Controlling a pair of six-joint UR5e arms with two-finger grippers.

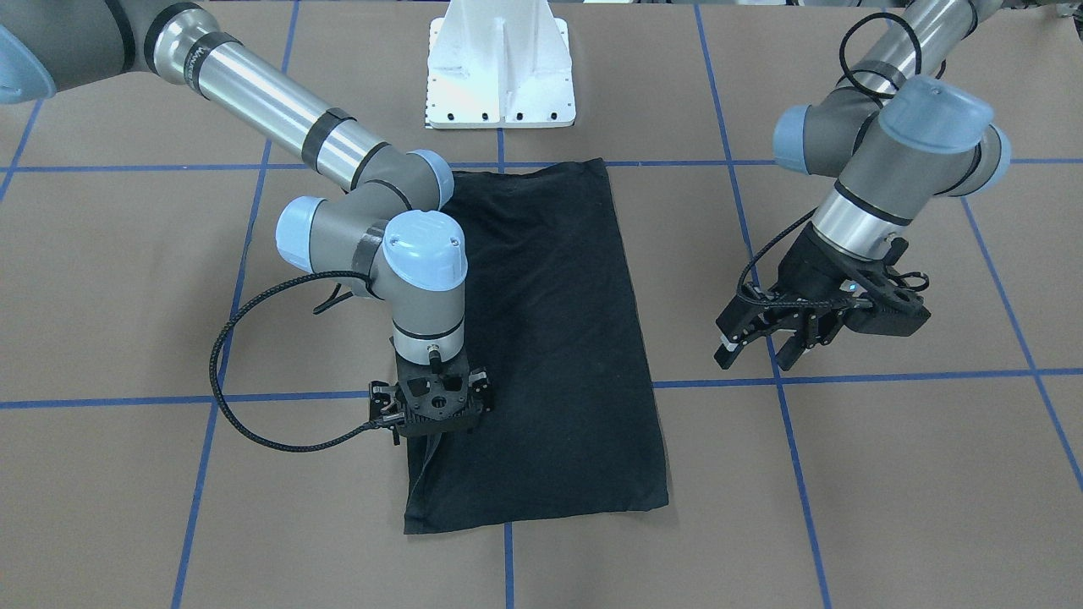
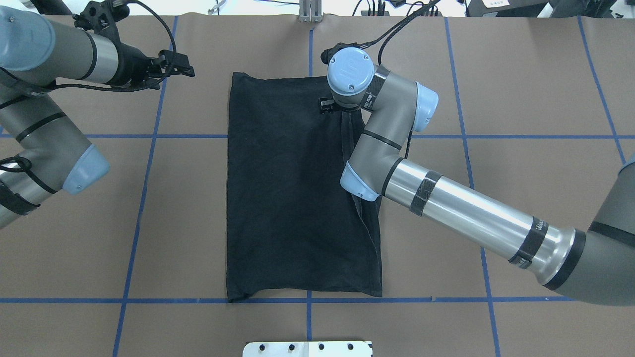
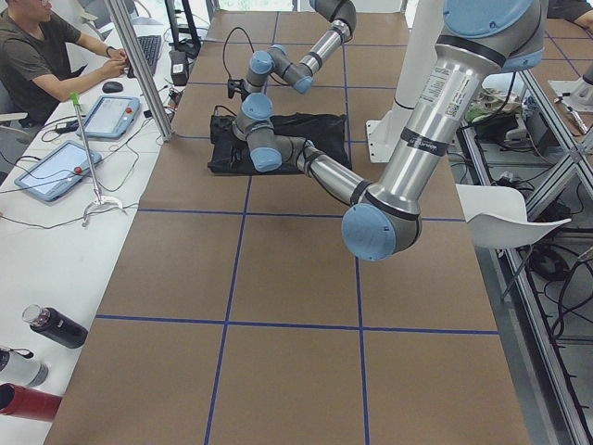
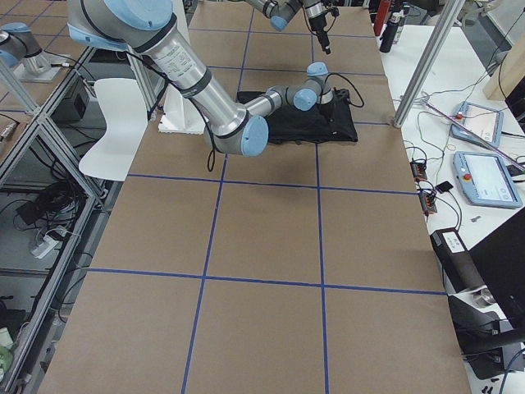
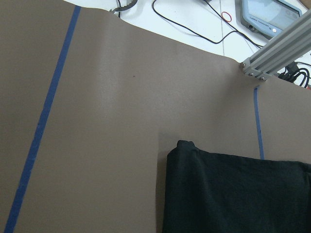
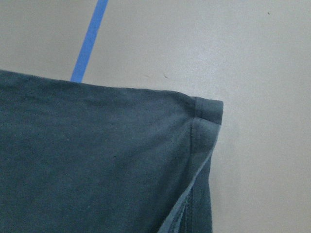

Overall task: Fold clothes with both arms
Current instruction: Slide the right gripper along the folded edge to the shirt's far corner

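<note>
The black T-shirt (image 1: 550, 338) (image 2: 287, 198) lies flat on the brown table as a long folded rectangle, with only plain black showing. My right gripper (image 1: 430, 420) (image 2: 331, 105) points down at a slant on the shirt's edge on the robot's right, near the far corner. Its fingers are open. The right wrist view shows that shirt corner (image 6: 97, 160) close up, layered at the edge. My left gripper (image 1: 759, 355) (image 2: 186, 67) hangs open above bare table, off the shirt's other side. The left wrist view catches a shirt corner (image 5: 233, 194).
The white pedestal base (image 1: 501, 76) (image 2: 307, 348) stands at the robot's side of the shirt. Blue tape lines (image 1: 846, 376) grid the table. An aluminium post (image 5: 277, 48) stands at the far edge. A person (image 3: 37, 56), tablets (image 3: 111, 116) and bottles (image 3: 56, 326) are at the side desk.
</note>
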